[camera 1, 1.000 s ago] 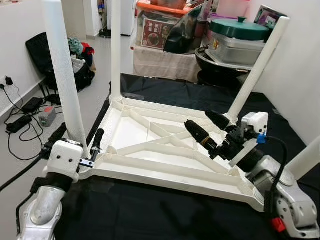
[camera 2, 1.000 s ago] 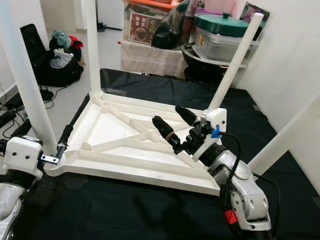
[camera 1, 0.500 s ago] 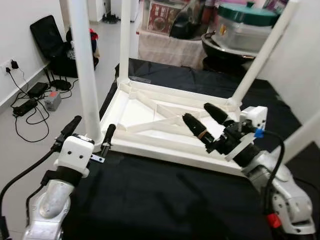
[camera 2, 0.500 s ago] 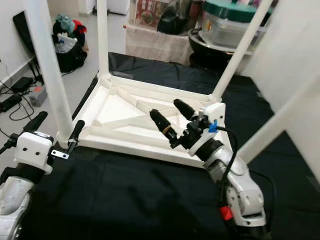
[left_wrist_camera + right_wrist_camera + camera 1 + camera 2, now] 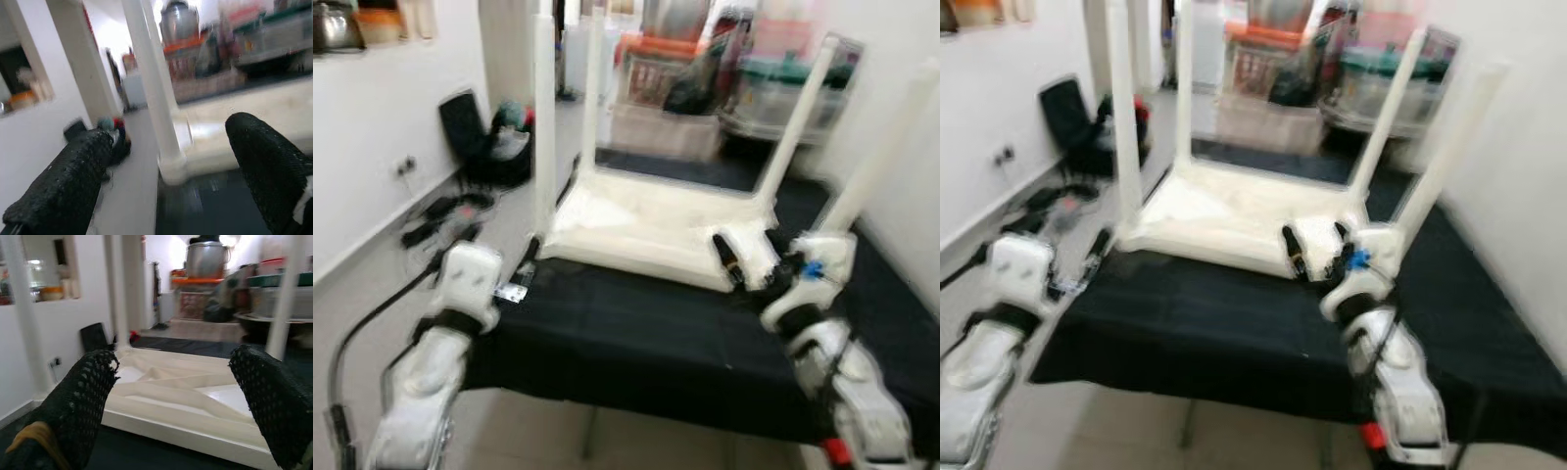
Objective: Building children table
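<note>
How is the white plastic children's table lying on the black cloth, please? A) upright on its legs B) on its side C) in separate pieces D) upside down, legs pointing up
D: the white plastic table rests top-down on the black cloth, its round legs standing upward.

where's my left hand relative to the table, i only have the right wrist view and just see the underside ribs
Observer: The left hand sits at the near left corner of the upturned white table, beside the near left leg.
Operator: is it gripping that leg
Observer: No. In the left wrist view its fingers are spread wide, with the leg standing between and beyond them, untouched.
Operator: and what's the table sitting on
Observer: A black cloth draped over a raised surface, with grey floor showing below its near edge.
Operator: where's my right hand from outside
Observer: The right hand is open at the table's near edge, towards its right corner.
</note>
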You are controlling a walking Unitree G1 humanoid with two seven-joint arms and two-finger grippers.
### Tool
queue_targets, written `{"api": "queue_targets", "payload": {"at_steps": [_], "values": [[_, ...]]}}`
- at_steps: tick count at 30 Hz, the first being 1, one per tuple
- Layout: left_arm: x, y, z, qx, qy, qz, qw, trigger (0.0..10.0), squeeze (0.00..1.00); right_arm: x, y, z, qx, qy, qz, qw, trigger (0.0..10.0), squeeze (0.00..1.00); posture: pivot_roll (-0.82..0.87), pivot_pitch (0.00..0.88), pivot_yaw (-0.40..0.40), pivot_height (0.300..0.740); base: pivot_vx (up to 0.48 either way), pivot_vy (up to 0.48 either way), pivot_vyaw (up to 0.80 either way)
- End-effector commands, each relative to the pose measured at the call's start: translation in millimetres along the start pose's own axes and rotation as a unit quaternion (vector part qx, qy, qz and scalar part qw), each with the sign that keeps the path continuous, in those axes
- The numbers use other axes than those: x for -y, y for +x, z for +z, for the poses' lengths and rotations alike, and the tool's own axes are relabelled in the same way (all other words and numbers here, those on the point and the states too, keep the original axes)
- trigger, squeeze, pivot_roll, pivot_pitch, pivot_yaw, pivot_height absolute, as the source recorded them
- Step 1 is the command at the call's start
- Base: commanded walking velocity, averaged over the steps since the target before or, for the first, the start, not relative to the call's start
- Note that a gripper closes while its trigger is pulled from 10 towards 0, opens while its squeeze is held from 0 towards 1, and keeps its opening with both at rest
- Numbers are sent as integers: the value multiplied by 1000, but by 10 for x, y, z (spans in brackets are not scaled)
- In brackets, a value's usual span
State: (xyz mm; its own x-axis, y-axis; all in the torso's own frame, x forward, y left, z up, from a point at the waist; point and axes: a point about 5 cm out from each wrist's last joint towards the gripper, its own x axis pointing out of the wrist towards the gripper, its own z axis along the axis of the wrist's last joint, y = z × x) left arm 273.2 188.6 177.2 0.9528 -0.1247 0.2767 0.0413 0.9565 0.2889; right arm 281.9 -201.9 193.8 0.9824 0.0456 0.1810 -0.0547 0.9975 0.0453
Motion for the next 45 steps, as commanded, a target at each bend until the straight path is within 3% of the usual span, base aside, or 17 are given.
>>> {"api": "queue_targets", "payload": {"at_steps": [1,2,6,11,16,19,25,30,32,37,39,45], "values": [[77,41,-7,-3,-14,-22,1000,10000,1000,151,-58,-57,-11,-19,-58,998,10000,0,87,0,-85,740,0,0,0],[115,57,-24,-7,-25,-37,999,10000,1000,226,-99,-88,-18,-26,-94,995,10000,0,73,0,-80,740,0,0,0],[187,81,-62,-19,-35,-55,998,10000,1000,278,-173,-107,-22,-38,-127,991,10000,0,61,0,-77,740,0,0,0],[263,77,-108,-34,-31,-85,995,10000,1000,241,-232,-103,-21,-55,-129,990,10000,0,53,0,-72,740,0,0,-163],[271,51,-126,-45,-22,-100,994,10000,1000,148,-328,-102,-21,-70,-106,992,10000,0,49,0,-68,740,0,0,0],[269,-97,-67,-49,-21,-99,994,10000,1000,-15,-551,-101,-29,-105,-55,993,10000,0,50,0,-72,740,0,0,0],[320,-201,-114,-64,-14,-116,991,10000,1000,-67,-617,-98,-32,-117,-36,992,10000,0,41,0,-71,740,0,0,0],[349,-188,-97,-59,-8,-116,991,10000,1000,-86,-567,-88,-26,-126,-34,991,10000,0,54,0,-78,740,0,0,0],[295,-130,-62,-50,-3,-102,994,10000,1000,-59,-452,-18,-6,-123,-51,991,10000,0,60,0,-83,740,0,0,0],[272,-112,-49,-48,-1,-96,994,10000,1000,-45,-413,13,1,-121,-58,991,10000,0,60,0,-83,740,0,0,0],[212,-61,-12,-39,5,-86,996,10000,1000,-11,-286,117,24,-123,-71,990,10000,0,68,0,-88,740,0,-261,0],[159,18,40,-27,7,-76,997,10000,1000,10,-143,245,51,-119,-79,988,10000,0,72,0,-91,740,0,-252,0]]}}
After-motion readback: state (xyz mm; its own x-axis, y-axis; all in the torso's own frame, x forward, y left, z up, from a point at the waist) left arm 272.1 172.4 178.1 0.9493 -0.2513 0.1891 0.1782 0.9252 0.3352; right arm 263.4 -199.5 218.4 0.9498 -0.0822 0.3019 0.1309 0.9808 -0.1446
